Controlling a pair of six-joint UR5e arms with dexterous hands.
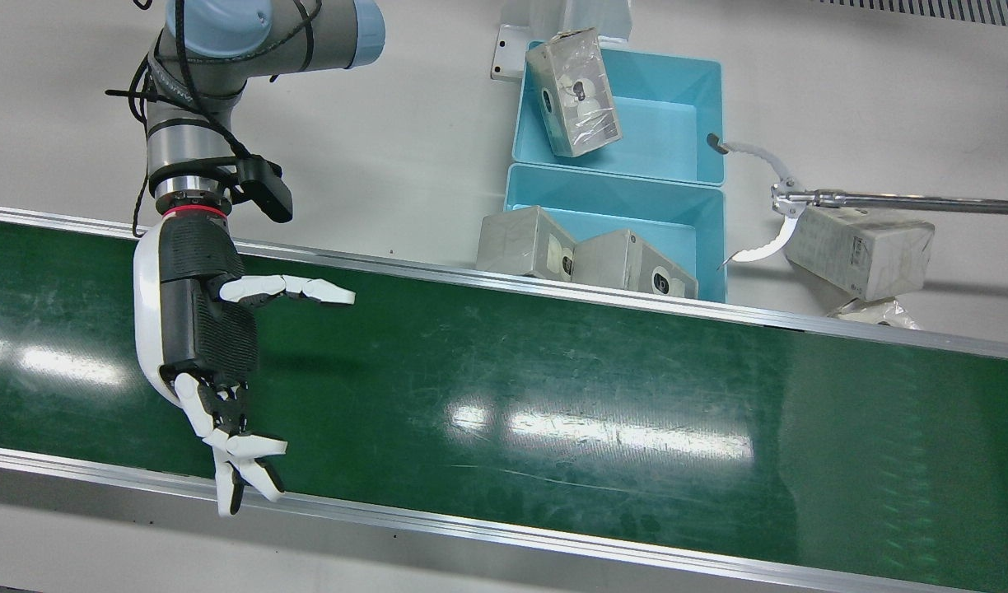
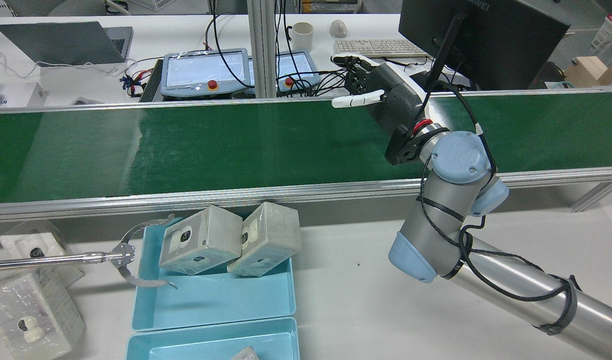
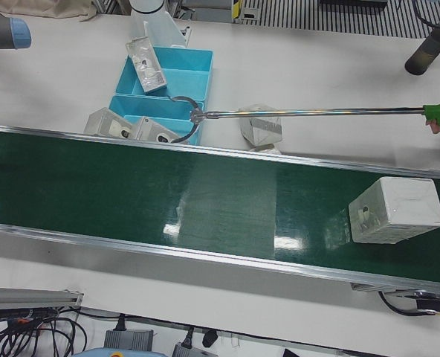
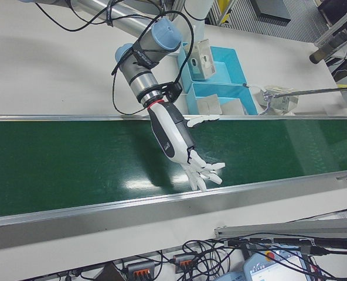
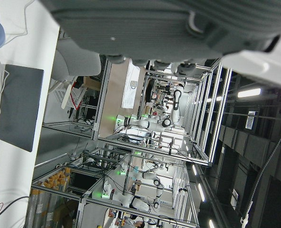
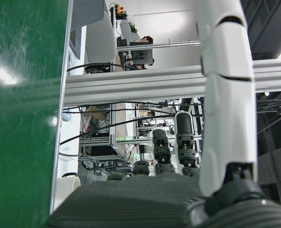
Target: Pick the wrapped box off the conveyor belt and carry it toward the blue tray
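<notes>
The wrapped box (image 3: pixel 395 210), pale grey under clear film, lies on the green conveyor belt (image 3: pixel 131 193) near its right end in the left-front view; no other view shows it. My right hand (image 1: pixel 199 329) hovers over the belt far from that box, fingers spread, holding nothing; it also shows in the rear view (image 2: pixel 381 95) and the right-front view (image 4: pixel 179 140). Two blue trays (image 1: pixel 619 177) stand side by side behind the belt with wrapped boxes in them. Of my left hand (image 5: pixel 178 28) the dark palm, fingertips and part of the white thumb show, at the top of its own view.
A long metal grabber tool (image 3: pixel 309 114), held by a person's hand (image 3: pixel 437 123), reaches to the trays' edge (image 2: pixel 131 257). Loose wrapped boxes (image 1: pixel 858 247) lie on the white table beside the trays. Aluminium rails border the belt.
</notes>
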